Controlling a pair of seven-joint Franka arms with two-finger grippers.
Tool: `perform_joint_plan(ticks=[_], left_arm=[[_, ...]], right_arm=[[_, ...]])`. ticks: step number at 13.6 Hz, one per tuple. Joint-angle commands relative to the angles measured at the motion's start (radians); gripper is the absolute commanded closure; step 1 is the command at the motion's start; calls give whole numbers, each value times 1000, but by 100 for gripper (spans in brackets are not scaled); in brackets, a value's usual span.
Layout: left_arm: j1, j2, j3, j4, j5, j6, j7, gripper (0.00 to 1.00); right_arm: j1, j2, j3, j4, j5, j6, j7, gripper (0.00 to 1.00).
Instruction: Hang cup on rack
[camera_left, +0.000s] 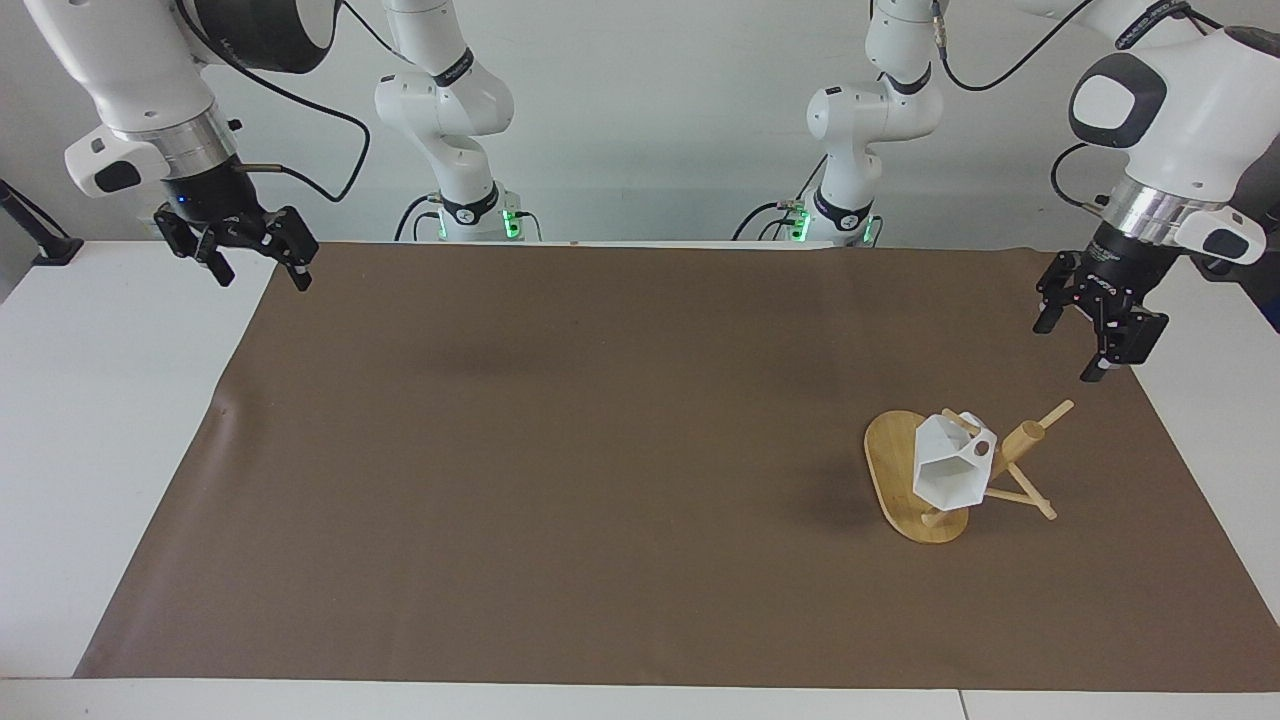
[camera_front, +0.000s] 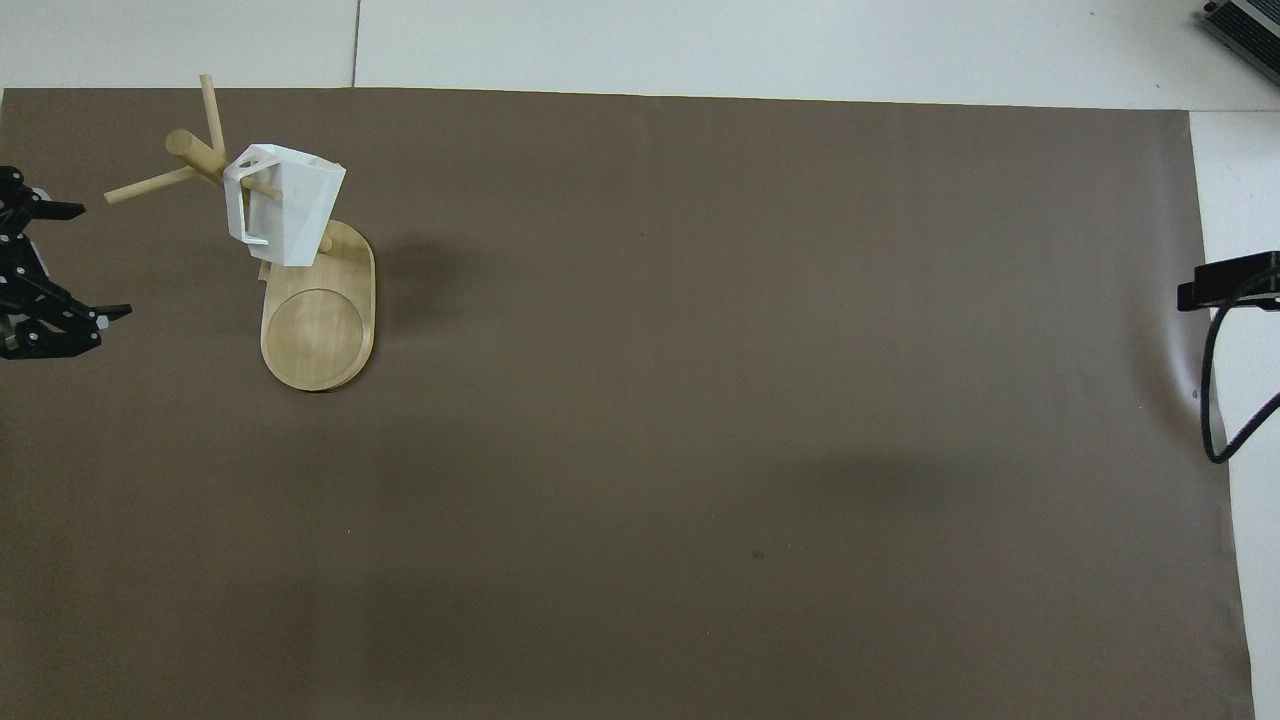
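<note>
The white faceted cup hangs by its handle on a thin peg of the bamboo rack, mouth tilted downward. The rack stands on the mat toward the left arm's end of the table. My left gripper hovers open and empty over the mat's edge beside the rack, well apart from it. My right gripper waits open and empty in the air over the mat's edge at the right arm's end.
A brown mat covers most of the white table. A black cable loops over the table at the right arm's end. A grey device sits at the table's farthest corner.
</note>
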Motion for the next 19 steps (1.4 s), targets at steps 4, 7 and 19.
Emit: perform_joint_plan(ticks=[4,7,19], left_arm=[[-11,11,10,102,83,-80,554,0],[-20,3,4,115,86,-135,764,0],[-20,-67,-110,90,155,-423,1366,0]], right_arm=[[-1,-17,5,-12,-7,-11,15,0],[-1,-17,5,-12,-7,-12,15,0],[-1,-17,5,-12,-7,-11,15,0]])
